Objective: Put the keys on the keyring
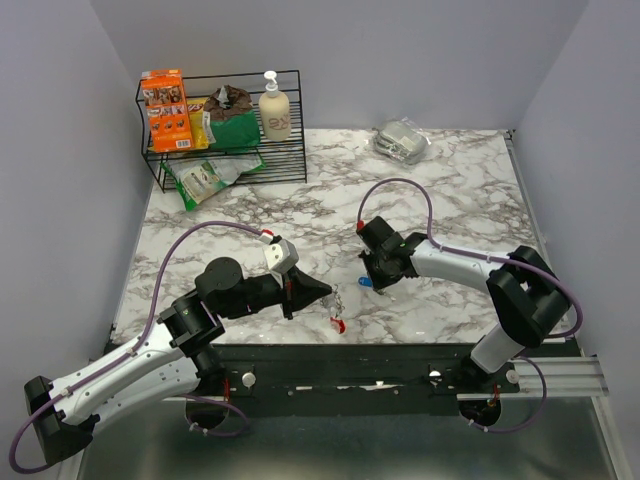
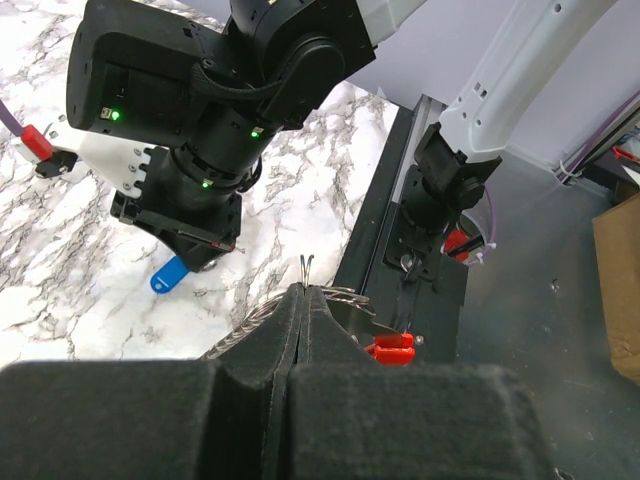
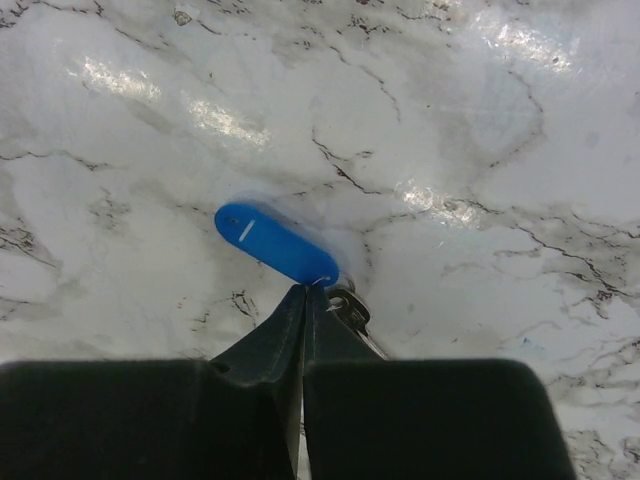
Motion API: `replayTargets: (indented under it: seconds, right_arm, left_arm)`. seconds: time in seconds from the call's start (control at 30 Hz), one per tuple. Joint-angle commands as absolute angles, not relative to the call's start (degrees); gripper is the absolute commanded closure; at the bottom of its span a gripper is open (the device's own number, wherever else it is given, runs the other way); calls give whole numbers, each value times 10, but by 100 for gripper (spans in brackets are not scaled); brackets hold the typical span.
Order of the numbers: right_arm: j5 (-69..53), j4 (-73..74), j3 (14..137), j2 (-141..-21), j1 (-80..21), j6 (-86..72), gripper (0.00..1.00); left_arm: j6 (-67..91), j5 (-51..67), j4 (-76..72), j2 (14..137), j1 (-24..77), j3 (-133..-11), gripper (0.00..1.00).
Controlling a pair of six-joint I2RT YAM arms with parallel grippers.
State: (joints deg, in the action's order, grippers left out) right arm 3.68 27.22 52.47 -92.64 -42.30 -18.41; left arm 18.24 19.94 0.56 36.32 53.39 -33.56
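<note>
The left tool (image 2: 303, 293) is seen pressed together, with the keyring (image 2: 345, 297) pinched between its fingers. A thin wire loop stands out above the tips, a stretch of chain trails to one side, and the red clip (image 2: 391, 349) is seen lower down, by the front edge of the table (image 1: 450, 200). The right tool (image 3: 305, 292) is held low over the table, near the left one. Its fingers are closed together on the near end of the blue-headed key (image 3: 275, 243), whose blue head points away from the tips. The head rests on the marble. A silver key (image 3: 349, 306) is partly hidden beside the right finger. A wire rack (image 1: 285, 150) with packets and a bottle is set at the back left, and a foil packet (image 1: 400, 140) lies at the back.
</note>
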Motion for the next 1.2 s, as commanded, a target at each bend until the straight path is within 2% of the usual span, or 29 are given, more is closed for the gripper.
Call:
replayTargets:
  seconds: [0.0,0.1,0.13,0.5,0.6,0.63,0.7,0.73,0.83,1.17]
  right_arm:
    - [47,291,542,-918,-425,-182,93]
    - [49,293,544,-901,-428,-179,95]
    - [50,295,545,-896,-428,-176,99]
    - [29,309,558,-855,-433,-158,99]
    - [28,311,557,-863,-436,-154,93]
    - [31,311,556,-867,-438,-151,78]
    - [32,311,558,-867,-447,-150,66]
    - [39,311,561,-868,-453,-149,57]
    - [67,318,573,-881,-475,-149,48]
    - [127,350,602,-960,-491,-156,51]
  left_arm:
    - [183,200,-5,355,536,-333,100]
    - [184,200,-4,356,536,-334,100]
    - [185,200,-4,355,536,-334,100]
    - [182,198,-1,354,535,-338,100]
    - [183,198,-1,353,536,-337,100]
    - [182,198,-1,354,536,-338,100]
    - [183,198,-1,354,536,-337,100]
    - [182,198,-1,355,536,-337,100]
    - [184,199,-1,356,536,-336,100]
    - [183,200,-1,354,536,-336,100]
